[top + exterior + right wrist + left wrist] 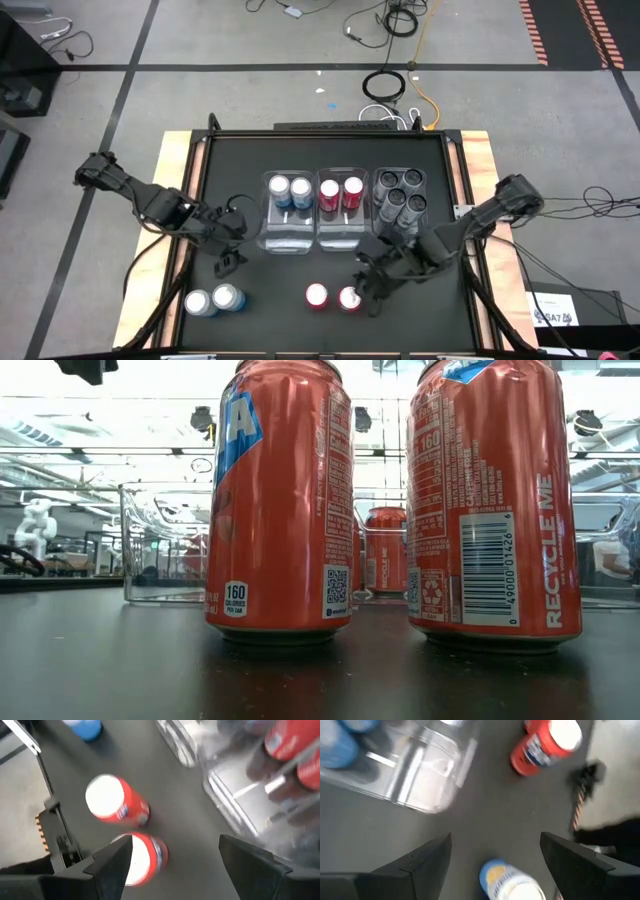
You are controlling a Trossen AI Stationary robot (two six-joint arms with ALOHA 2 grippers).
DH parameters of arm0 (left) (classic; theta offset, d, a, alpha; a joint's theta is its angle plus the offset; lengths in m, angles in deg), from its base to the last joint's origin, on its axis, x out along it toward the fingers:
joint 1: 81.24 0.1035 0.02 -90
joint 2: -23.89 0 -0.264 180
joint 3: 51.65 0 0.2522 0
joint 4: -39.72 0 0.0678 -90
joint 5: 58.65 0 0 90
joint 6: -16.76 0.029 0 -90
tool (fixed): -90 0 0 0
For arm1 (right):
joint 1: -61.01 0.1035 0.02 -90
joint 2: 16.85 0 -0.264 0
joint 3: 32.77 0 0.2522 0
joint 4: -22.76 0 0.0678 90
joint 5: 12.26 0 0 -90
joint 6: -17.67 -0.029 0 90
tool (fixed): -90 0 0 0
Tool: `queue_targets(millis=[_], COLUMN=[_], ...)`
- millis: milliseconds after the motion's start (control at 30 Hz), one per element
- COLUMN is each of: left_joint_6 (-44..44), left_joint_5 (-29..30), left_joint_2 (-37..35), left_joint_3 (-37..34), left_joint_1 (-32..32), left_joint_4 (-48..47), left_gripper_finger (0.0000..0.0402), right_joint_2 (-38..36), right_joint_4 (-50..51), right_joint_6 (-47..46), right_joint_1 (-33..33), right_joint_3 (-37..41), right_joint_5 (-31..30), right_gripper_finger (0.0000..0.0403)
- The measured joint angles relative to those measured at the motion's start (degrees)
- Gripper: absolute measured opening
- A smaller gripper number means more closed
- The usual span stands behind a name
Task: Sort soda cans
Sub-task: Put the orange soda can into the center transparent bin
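High view: three clear bins [287, 243] stand side by side mid-table. The left bin holds two blue cans [290, 190], the middle bin two red cans [341, 192], the right bin four dark cans [400, 196]. Two more blue cans [211, 300] stand at the table's front left; two more red cans [332, 297] stand at front centre. The left gripper [229, 262] hangs between the front blue pair and the left bin. The right gripper [372, 285] hangs just beside the right-hand front red can.

Low view: the front red pair [280, 510] fills the foreground, upright, slightly apart; bins stand behind.

Left wrist view: fingers [420, 862] apart, empty — one blue can [510, 882] lies between and ahead of them.

Right wrist view: fingers [112, 862] apart, holding nothing — a red can [142, 860] sits just ahead of one finger, its partner [115, 800] beyond.
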Motion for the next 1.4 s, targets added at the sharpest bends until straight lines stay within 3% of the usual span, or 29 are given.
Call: queue_targets(millis=[200, 400, 633, 900, 1167, 1400], left_joint_6=[7.78, 7.00, 13.93, 19.34, 18.59, 15.61], left_joint_5=[-1.81, -3.69, -4.25, 2.03, 3.42, 3.42], left_joint_2=[0.00, -0.02, -1.73, -8.01, -15.69, -17.54], left_joint_3=[-0.02, -0.02, -0.02, -1.13, -7.20, -10.81], left_joint_1=[0.01, -0.34, -1.41, -5.79, -7.08, -7.08], left_joint_4=[-1.66, -2.86, -2.41, 0.10, 3.52, 3.48], left_gripper_finger=[0.0314, 0.0314, 0.0314, 0.0314, 0.0314, 0.0314], right_joint_2=[9.65, 14.41, 15.65, 15.67, 15.67, 15.67], right_joint_4=[7.65, 8.78, 5.72, 6.48, 7.65, 7.84], right_joint_6=[0.65, -0.26, 0.06, -3.88, -5.51, -9.50], right_joint_1=[-2.83, -4.04, -4.25, -4.38, -4.34, -4.15], right_joint_3=[-12.85, -19.76, -20.64, -20.64, -20.64, -20.64], right_joint_5=[1.47, 1.30, 1.41, 1.48, 2.82, 2.75], right_gripper_finger=[0.0290, 0.0290, 0.0290, 0.0293, 0.0345, 0.0370])
